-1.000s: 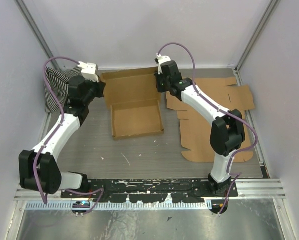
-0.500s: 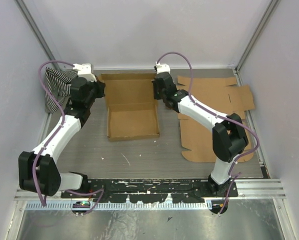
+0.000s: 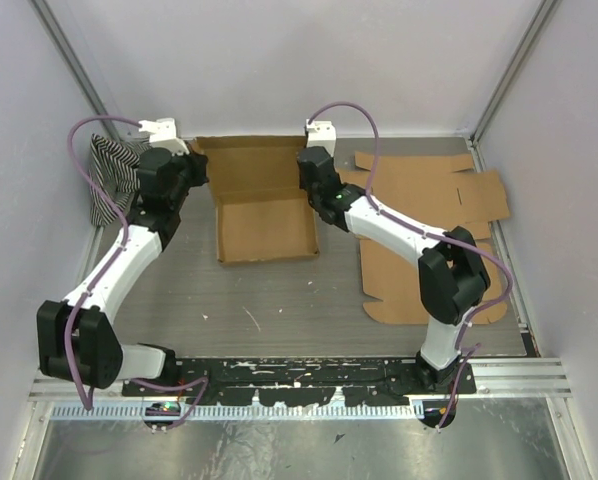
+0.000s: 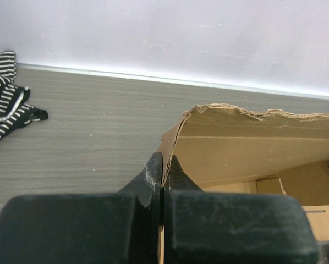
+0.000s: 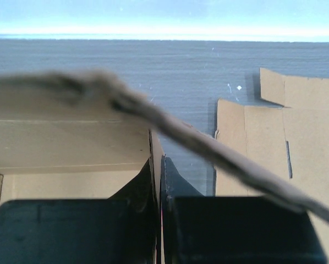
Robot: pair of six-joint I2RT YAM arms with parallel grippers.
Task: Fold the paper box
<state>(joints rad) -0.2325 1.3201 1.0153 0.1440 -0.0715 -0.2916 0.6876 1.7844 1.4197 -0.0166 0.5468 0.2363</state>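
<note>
The paper box [image 3: 264,215] is a brown cardboard tray at the back middle of the table, with its side walls raised and a taller back panel. My left gripper [image 3: 201,175] is shut on the left edge of the box's raised back panel. In the left wrist view the thin cardboard edge stands clamped between the gripper [image 4: 163,165] tips, with the box's inside [image 4: 247,143] to the right. My right gripper [image 3: 309,183] is shut on the panel's right edge. In the right wrist view that edge sits in the gripper [image 5: 158,165], and the box interior [image 5: 65,148] lies to the left.
Flat unfolded cardboard sheets [image 3: 429,230] lie on the table to the right, also seen in the right wrist view [image 5: 296,137]. A striped black-and-white cloth [image 3: 109,175] lies at the back left. A blurred cardboard edge [image 5: 208,148] crosses the right wrist view. Enclosure walls stand close behind.
The right arm turned and its gripper closed on the right edge of the box's back panel. The box shifted slightly left and back, and the left arm moved with it.
</note>
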